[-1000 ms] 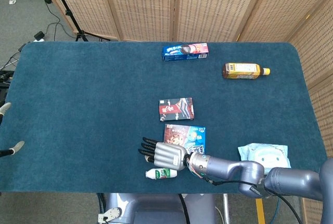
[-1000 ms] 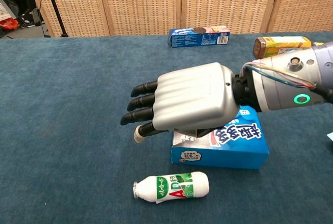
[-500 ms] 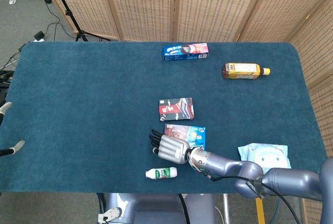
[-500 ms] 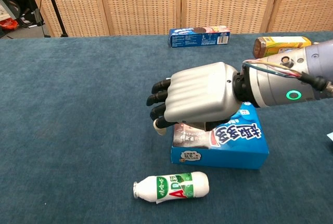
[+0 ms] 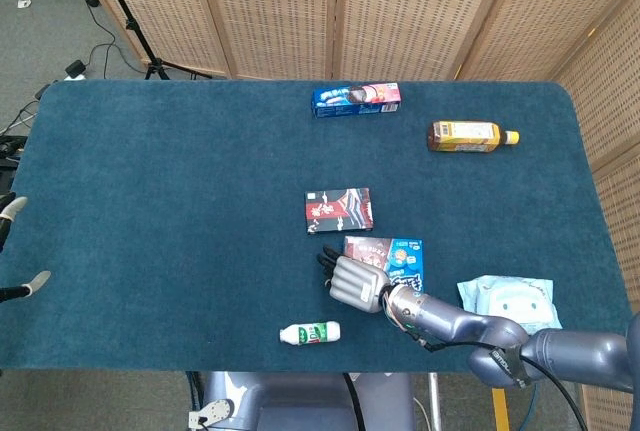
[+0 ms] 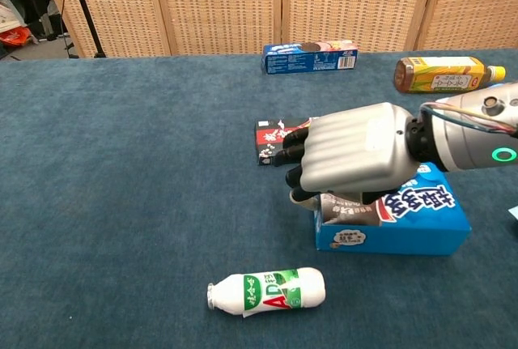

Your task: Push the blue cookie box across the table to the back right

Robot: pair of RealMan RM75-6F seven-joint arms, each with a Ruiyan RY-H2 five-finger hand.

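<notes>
Blue cookie box (image 6: 396, 221) just right of the white milk bottle (image 6: 267, 291), near edge of tabletop (image 5: 150, 201), right hand (image 6: 356, 159) against its left end, fingers curled down, gripping nothing, apparently for pushing.

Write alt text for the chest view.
A silver right robot hand rests against the left end of a blue cookie box on a blue cloth table. A small white bottle lies in front; a dark red box, an Oreo box and a tea bottle lie behind.
</notes>
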